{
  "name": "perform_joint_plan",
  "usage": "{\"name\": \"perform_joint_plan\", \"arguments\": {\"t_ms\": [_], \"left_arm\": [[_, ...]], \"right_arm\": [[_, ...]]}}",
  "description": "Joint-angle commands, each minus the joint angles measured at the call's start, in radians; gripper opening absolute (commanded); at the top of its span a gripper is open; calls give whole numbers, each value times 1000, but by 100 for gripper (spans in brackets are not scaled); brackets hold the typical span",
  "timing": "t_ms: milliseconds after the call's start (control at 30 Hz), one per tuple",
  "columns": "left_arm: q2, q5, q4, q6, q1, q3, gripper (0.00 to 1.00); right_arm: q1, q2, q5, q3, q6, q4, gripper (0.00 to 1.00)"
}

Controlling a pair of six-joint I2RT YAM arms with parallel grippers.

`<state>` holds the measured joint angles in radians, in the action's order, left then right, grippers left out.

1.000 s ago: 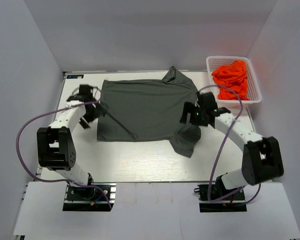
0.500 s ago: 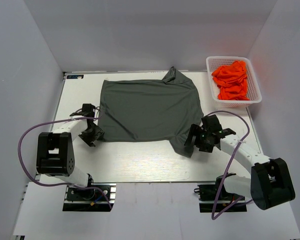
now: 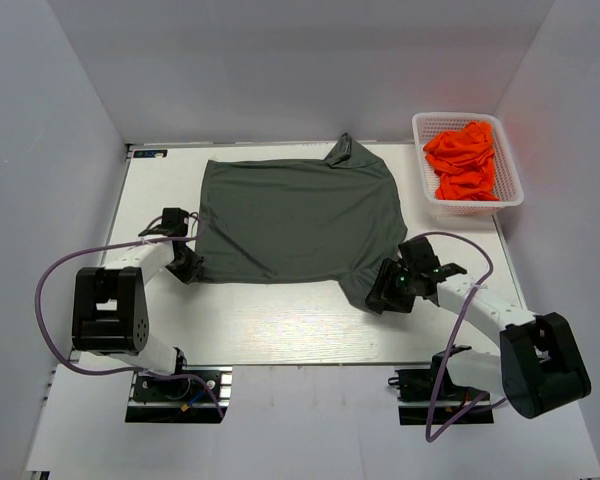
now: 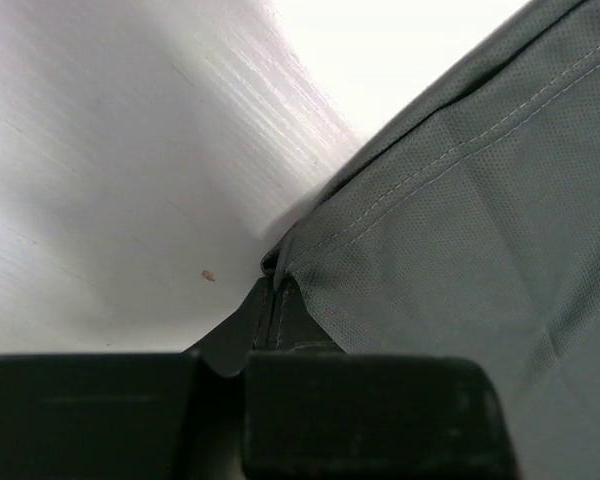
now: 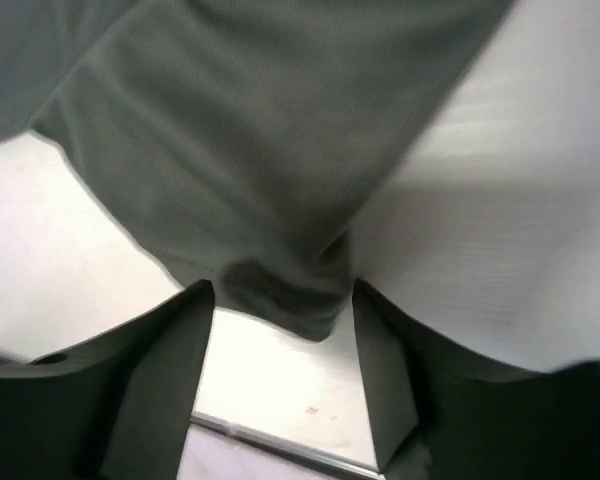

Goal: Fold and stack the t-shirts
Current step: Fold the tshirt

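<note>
a white surface [image 3: 280,330] sits inside plain white walls [image 3: 280,70]. the grey shirt [image 3: 295,220] lies spread flat at the centre of the overhead frame, with one sleeve poking up at its top edge. the orange shirts [image 3: 465,160] are heaped in a white basket [image 3: 513,170] at upper right. from above, the left gripper [image 3: 187,264] meets the shirt's lower left corner and the right gripper [image 3: 384,293] its drooping lower right sleeve, but the jaws cannot be read there. the left wrist view settles it: jaws pressed together, the stitched hem corner pinched between them. the right wrist view shows its fingers [image 5: 160,380] apart, with a bunched fold of grey cloth lying between them on the surface.
</note>
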<state>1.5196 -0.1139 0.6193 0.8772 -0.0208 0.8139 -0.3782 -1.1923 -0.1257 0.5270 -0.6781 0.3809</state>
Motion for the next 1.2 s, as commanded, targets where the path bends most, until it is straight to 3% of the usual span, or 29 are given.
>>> {"name": "perform_joint_plan", "arguments": {"t_ms": [0, 133, 167, 267, 367, 500, 667, 900, 1167], "left_arm": [[-33, 16, 0, 3, 4, -13, 0], [-51, 16, 23, 3, 4, 11, 0], [-52, 28, 23, 3, 4, 11, 0], [-70, 40, 39, 3, 4, 33, 0], [-93, 31, 103, 3, 4, 83, 0], [-134, 22, 204, 3, 4, 133, 0], [-199, -32, 309, 43, 4, 119, 0], [-236, -32, 362, 72, 4, -24, 0], [-214, -23, 362, 52, -5, 76, 0]], "right_arm": [[-17, -29, -66, -22, -60, -50, 59], [-25, -33, -48, -30, -60, -48, 42], [-24, -33, -32, -27, -55, -51, 28], [-28, -43, -22, 31, -43, -11, 0], [-24, -7, -26, 117, 3, 93, 0], [-24, 46, -5, 267, 32, 384, 0], [-19, 178, -9, 237, -33, 587, 0], [-19, 277, -123, 24, -112, 538, 0], [-18, 160, -75, 166, -44, 463, 0]]}}
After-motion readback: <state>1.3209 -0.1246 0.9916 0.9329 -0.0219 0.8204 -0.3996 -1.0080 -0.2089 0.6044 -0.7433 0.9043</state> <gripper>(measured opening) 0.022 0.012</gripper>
